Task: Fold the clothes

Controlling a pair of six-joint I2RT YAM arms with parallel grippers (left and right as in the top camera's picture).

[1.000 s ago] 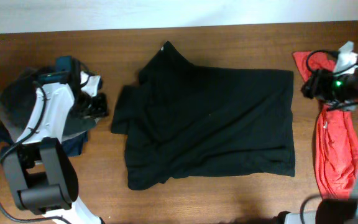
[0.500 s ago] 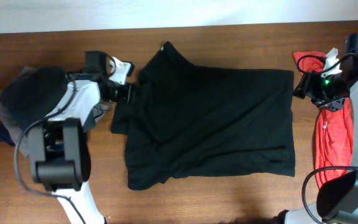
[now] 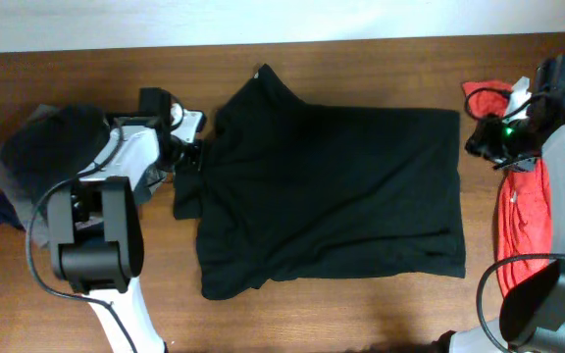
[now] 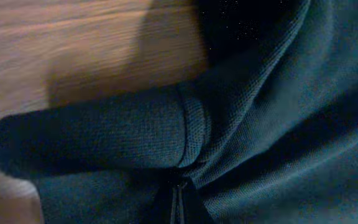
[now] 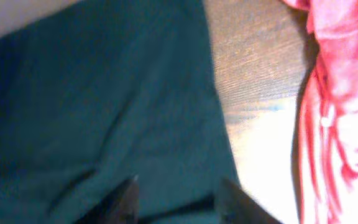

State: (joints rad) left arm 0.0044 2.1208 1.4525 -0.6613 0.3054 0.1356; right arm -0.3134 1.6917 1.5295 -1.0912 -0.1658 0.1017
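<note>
A dark shirt lies spread flat on the middle of the wooden table, its collar at the left side. My left gripper is at the shirt's left sleeve. In the left wrist view its fingers are pressed together with the rolled sleeve fabric bunched around them. My right gripper is at the shirt's far right corner. In the right wrist view its fingers are open over the shirt's right edge.
A red garment lies crumpled along the right edge of the table and also shows in the right wrist view. A pile of dark and grey clothes sits at the left. Bare wood runs along the front.
My left gripper has swung from the pile at the left to the shirt's left sleeve and settled on it. My right gripper has shifted slightly towards the shirt's far right corner.
</note>
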